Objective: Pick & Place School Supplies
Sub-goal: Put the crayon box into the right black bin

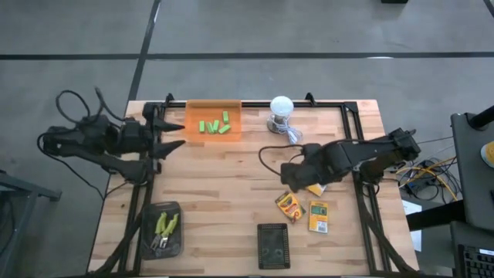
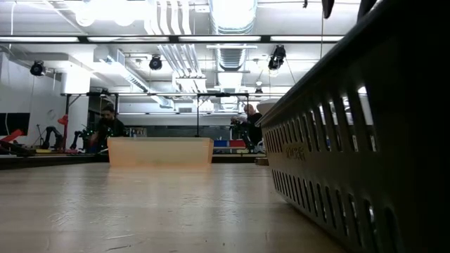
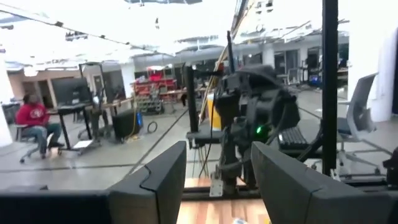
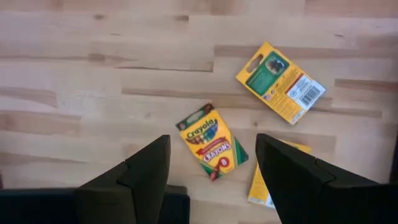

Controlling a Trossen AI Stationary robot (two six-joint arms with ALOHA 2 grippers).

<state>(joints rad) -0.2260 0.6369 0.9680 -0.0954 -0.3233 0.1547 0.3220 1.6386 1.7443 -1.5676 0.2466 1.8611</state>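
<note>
A wooden worktop (image 1: 231, 177) is seen from above, with a dark robot arm at each side. The right end effector (image 1: 296, 179) hangs over the right half of the worktop with its two fingers (image 4: 146, 171) spread apart, holding nothing. Directly below the gap between them lies a crayon box (image 4: 212, 141) face up, flat on the wood and untouched. A second crayon box (image 4: 280, 81) lies back side up just beyond it, clear of the first. A third crayon box (image 4: 266, 183) lies partly hidden under one finger. From above, two boxes show at the near right of the worktop, and the third peeks out from under the arm.

The left end effector (image 1: 179, 133) waits at the far left edge of the worktop, raised, pointing right, its fingers (image 3: 155, 183) apart and empty.

Just right of it, at the far edge, sits an orange tray (image 1: 214, 110) holding several bright green blocks (image 1: 214, 125). A white round bulb-like object (image 1: 281, 106) with a cable stands to the right of the tray. At the near left, a dark tray (image 1: 147, 232) holds green-handled plier-like tools (image 1: 165, 225). A dark slotted basket (image 1: 272, 245) sits at the near edge, centre.

In the room beyond, a person in red (image 3: 36, 118) sits at a desk.
</note>
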